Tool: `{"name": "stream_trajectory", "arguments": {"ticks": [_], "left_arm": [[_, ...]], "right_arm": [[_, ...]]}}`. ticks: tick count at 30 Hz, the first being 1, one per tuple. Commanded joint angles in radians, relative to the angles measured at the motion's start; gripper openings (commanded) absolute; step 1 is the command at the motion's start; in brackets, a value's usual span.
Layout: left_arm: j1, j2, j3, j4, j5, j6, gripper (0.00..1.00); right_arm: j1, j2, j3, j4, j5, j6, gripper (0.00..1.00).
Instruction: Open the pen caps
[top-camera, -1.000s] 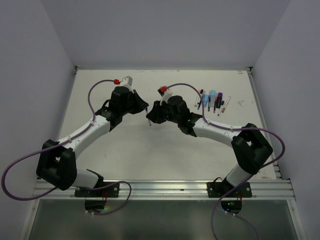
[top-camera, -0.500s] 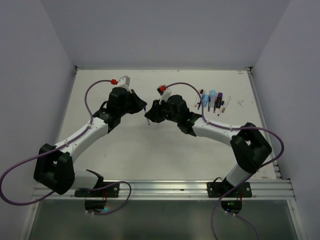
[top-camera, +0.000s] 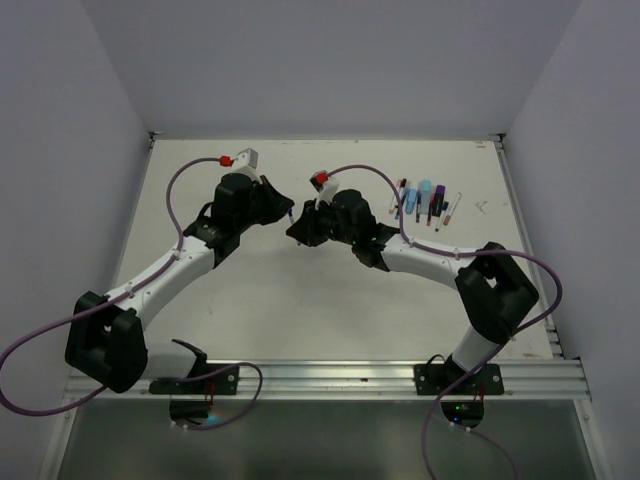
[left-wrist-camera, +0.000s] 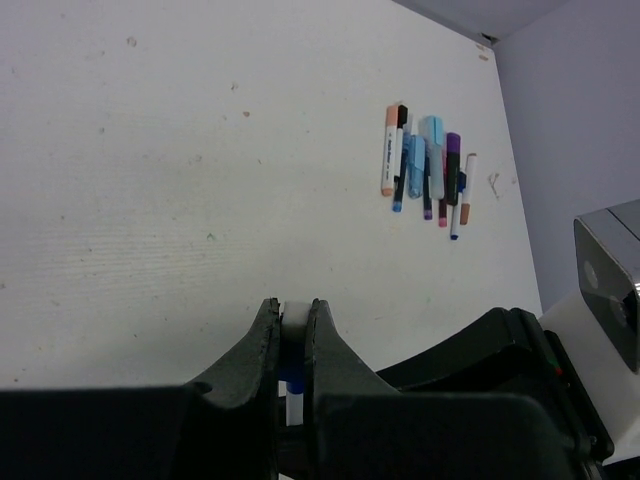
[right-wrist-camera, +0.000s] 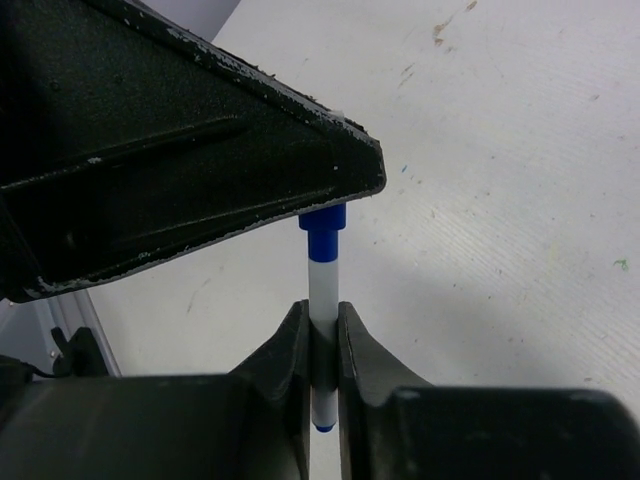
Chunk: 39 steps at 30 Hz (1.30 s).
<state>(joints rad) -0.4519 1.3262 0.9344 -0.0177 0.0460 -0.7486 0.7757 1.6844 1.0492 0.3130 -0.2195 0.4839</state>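
The right gripper (right-wrist-camera: 320, 340) pinches the white pen (right-wrist-camera: 323, 285) by its barrel. The left gripper (left-wrist-camera: 291, 320) is clamped on the blue cap (right-wrist-camera: 322, 222), above the tabletop's (top-camera: 300, 300) middle. An off-axis pull could slide the barrel through the grip, leaving the cap seated.

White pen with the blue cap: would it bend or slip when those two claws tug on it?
Probably stiff: the white pen runs straight between the right gripper and left gripper. Its smooth round barrel might slip under a pull, and would likely roll on the flat table.
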Motion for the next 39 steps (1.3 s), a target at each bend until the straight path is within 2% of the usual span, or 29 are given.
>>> {"name": "stream_trajectory", "arguments": {"ticks": [1, 2, 5, 9, 19, 26, 30, 39], "left_arm": [[-0.004, -0.033, -0.005, 0.042, -0.024, 0.0, 0.0], [-0.004, -0.033, -0.006, 0.042, -0.029, -0.001, 0.0], [-0.001, -0.036, 0.003, 0.056, -0.041, -0.014, 0.0], [0.012, -0.062, 0.026, 0.09, -0.127, -0.009, 0.0], [0.1, -0.171, 0.035, 0.361, -0.305, 0.006, 0.0], [0.165, -0.205, 0.052, 0.412, -0.339, -0.009, 0.0], [0.199, -0.246, 0.009, 0.435, -0.368, -0.061, 0.0], [0.205, -0.263, -0.061, 0.515, -0.428, -0.116, 0.0]], "right_arm": [[0.007, -0.011, 0.037, 0.015, -0.001, -0.025, 0.03], [0.007, -0.012, 0.034, 0.012, 0.0, -0.033, 0.0], [0.007, -0.023, 0.002, 0.003, -0.003, -0.051, 0.0], [0.008, -0.041, -0.058, -0.005, -0.009, -0.07, 0.0], [0.069, -0.091, -0.218, -0.016, 0.008, -0.137, 0.0], [0.089, -0.103, -0.29, 0.017, 0.011, -0.117, 0.0], [0.096, -0.117, -0.316, 0.032, 0.02, -0.108, 0.0], [0.128, -0.118, -0.354, 0.047, 0.028, -0.097, 0.0]]}}
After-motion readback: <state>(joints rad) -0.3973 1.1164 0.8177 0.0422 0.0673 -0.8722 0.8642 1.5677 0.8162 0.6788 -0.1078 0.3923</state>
